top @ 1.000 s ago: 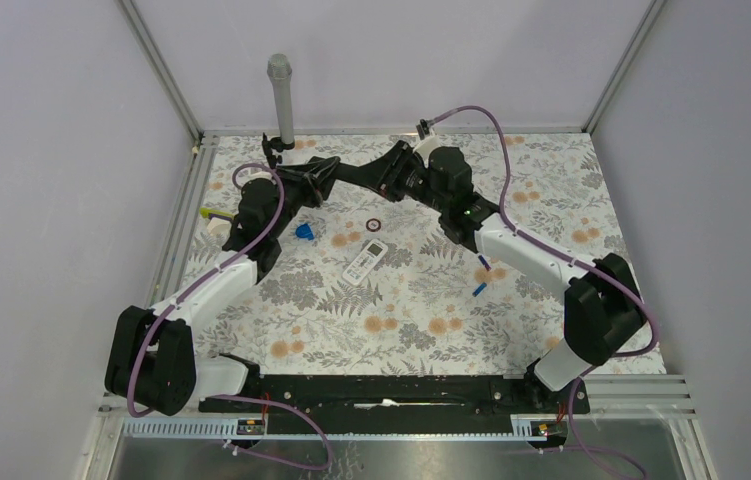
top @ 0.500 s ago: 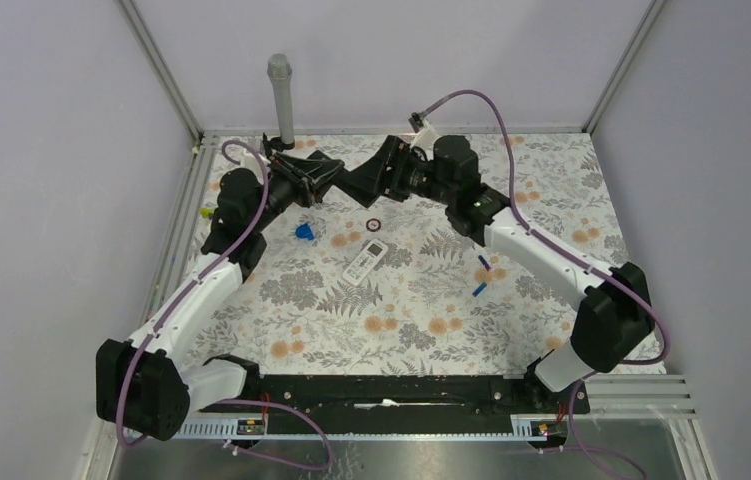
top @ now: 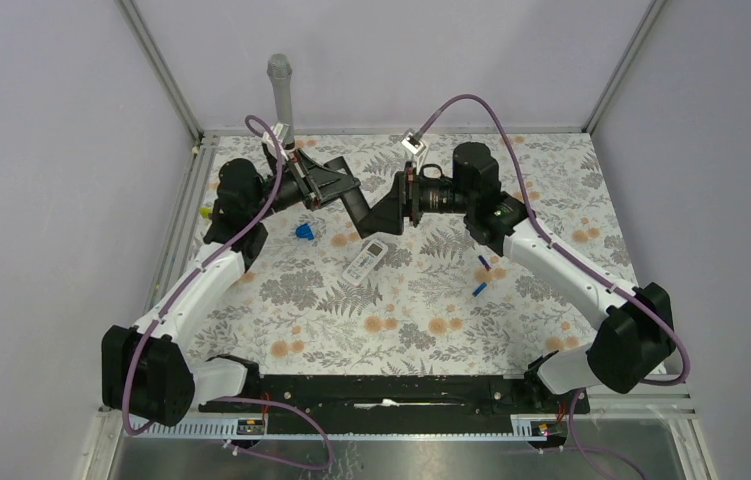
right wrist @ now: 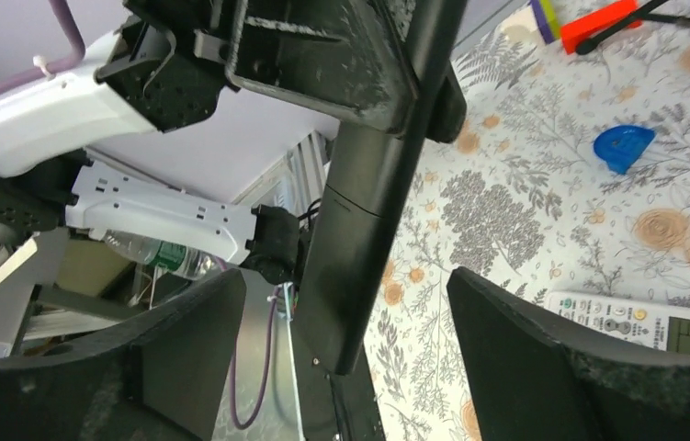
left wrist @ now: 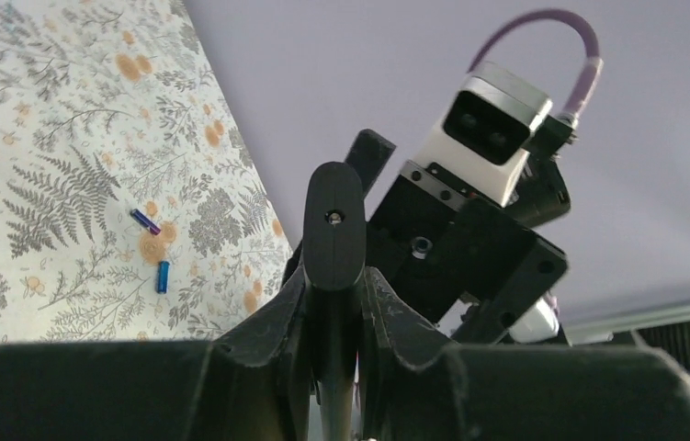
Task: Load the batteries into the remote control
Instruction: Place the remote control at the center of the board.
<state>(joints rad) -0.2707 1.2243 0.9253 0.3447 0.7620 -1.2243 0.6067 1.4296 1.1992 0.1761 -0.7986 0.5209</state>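
My left gripper is shut on one end of a long black remote control, held in the air above the back of the table. Seen from the top, the left gripper and the remote meet my right gripper. The right gripper is open, its fingers standing either side of the remote with a gap on each side. Two small blue batteries lie on the floral mat under the right forearm, and the left wrist view shows them too.
A white remote with a screen lies mid-table, below the grippers. A blue blob-shaped piece lies to its left. An orange-red piece with a yellow-green bit sits by the left rail. A grey post stands at the back.
The right gripper's jaws have opened wide off the black remote, which stays in the left gripper. Both grippers have shifted right and a little toward the front.
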